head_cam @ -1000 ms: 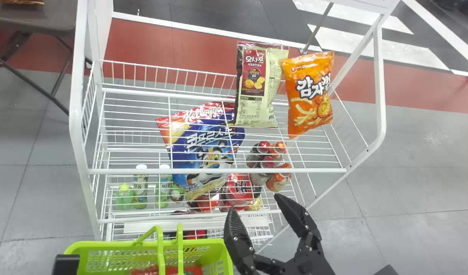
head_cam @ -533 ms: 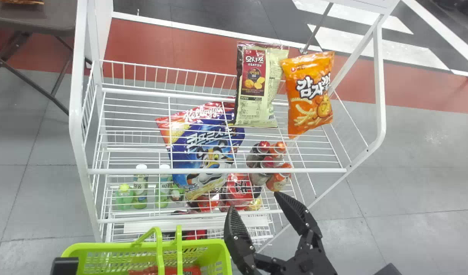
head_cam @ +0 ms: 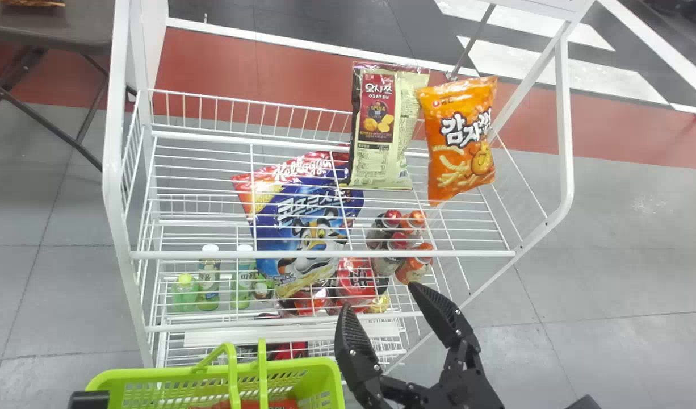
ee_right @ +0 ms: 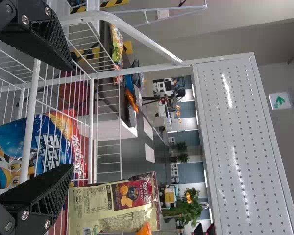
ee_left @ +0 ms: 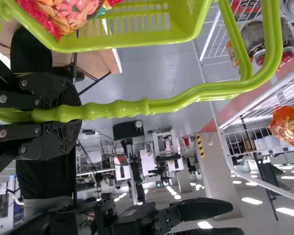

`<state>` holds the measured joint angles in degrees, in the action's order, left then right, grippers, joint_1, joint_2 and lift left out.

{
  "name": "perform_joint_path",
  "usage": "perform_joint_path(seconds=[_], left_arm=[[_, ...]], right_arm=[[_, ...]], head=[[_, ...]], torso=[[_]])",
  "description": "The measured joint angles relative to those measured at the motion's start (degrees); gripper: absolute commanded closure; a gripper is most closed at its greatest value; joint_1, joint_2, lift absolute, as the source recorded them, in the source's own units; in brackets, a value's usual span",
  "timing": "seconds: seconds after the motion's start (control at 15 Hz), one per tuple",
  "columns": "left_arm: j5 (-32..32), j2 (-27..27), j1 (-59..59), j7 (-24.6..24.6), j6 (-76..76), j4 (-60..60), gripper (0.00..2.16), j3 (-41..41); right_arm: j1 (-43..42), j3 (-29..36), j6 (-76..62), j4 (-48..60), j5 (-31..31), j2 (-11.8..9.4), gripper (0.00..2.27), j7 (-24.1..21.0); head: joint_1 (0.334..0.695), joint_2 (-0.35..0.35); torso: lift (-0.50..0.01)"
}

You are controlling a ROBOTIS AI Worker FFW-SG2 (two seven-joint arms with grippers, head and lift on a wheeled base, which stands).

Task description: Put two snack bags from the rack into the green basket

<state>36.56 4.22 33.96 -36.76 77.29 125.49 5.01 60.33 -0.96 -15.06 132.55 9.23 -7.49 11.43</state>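
"While the green basket is easing back and slightly leftward from its earlier spot, what is the left gripper doing?"

"It's clamping the basket's handle, its fingers closing round the green bar. A red packet is lying inside the basket."

"And the right gripper?"

"That one's spreading its fingers wide, holding nothing — and it's edging a touch up the head view, hovering by the front of the rack, just beside the basket."

"Are the snack bags shifting at all?"

"No, they're staying where they were. The orange bag and the cream-and-maroon bag are sitting side by side at the rack's upper tier, the orange one tilting a little. The blue bag is slanting behind the white wires, nearer the rack's left side than those two."

"So both grippers are moving only slightly?"

"The right one is — I'm seeing the basket shifting too, with the left one gripping its handle."
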Motion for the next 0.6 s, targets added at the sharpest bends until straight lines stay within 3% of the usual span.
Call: perform_joint_path(seconds=[0.6], left_arm=[[-0.11, 0.00, 1.13, -0.16, 0.00, 1.23, 2.14, -0.17]], right_arm=[[1.06, -0.09, -2.71, 0.15, 1.48, -1.13, 0.11, 0.00]], head=[[0.695, -0.350]], torso=[[-0.007]])
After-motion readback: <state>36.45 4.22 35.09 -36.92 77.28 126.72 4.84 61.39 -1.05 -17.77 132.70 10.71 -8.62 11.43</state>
